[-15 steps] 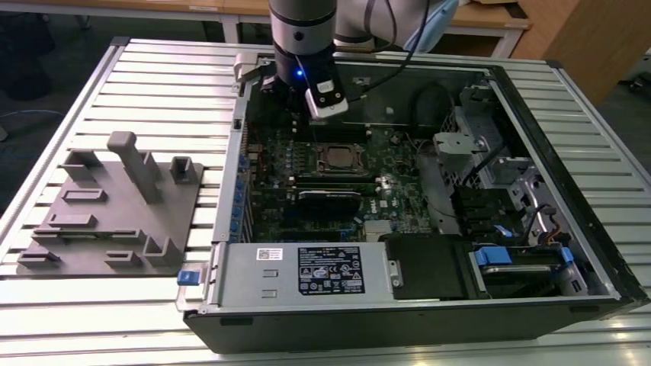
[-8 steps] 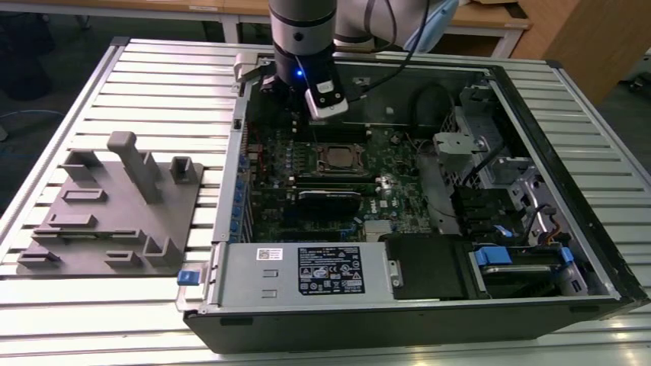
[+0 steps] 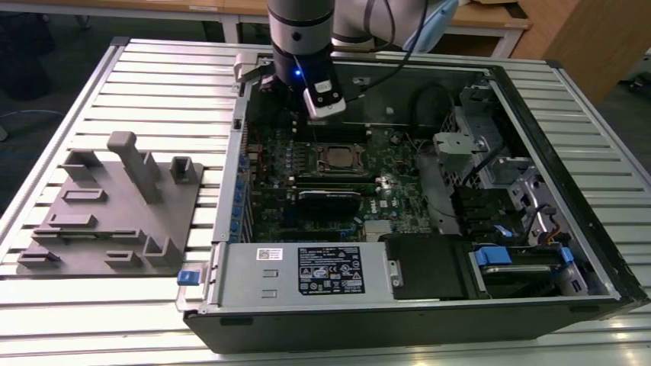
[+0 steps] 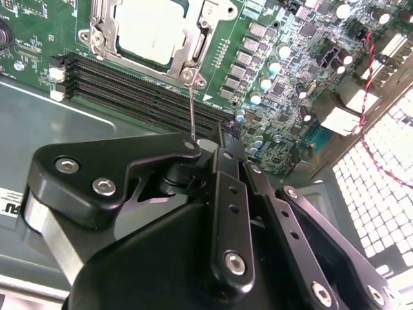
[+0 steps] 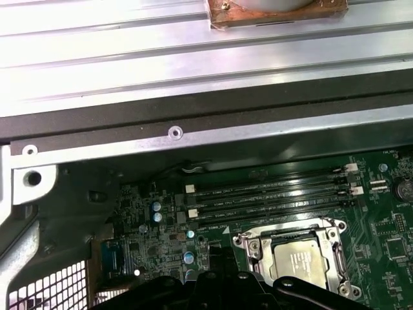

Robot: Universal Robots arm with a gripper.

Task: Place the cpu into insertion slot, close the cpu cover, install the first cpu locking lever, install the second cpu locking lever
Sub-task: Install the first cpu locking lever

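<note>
Slatted metal table point(image 3: 152, 84), computer case point(image 3: 407, 329), grey fixture point(image 3: 102, 221)

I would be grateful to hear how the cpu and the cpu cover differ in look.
The cpu is a solid, pale grey plate; the cpu cover is an open silver frame with a central window. The cpu fills the middle; the cpu cover rims it. Both are square, metallic and lie flat on the green board.

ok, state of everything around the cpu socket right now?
cpu: seated, metal top facing up.
cpu cover: down over the cpu's edges.
locking lever: standing up off the board, not latched.
claw: looks shut, tips at the lever's free end.
computer case: on its side, open.
</note>
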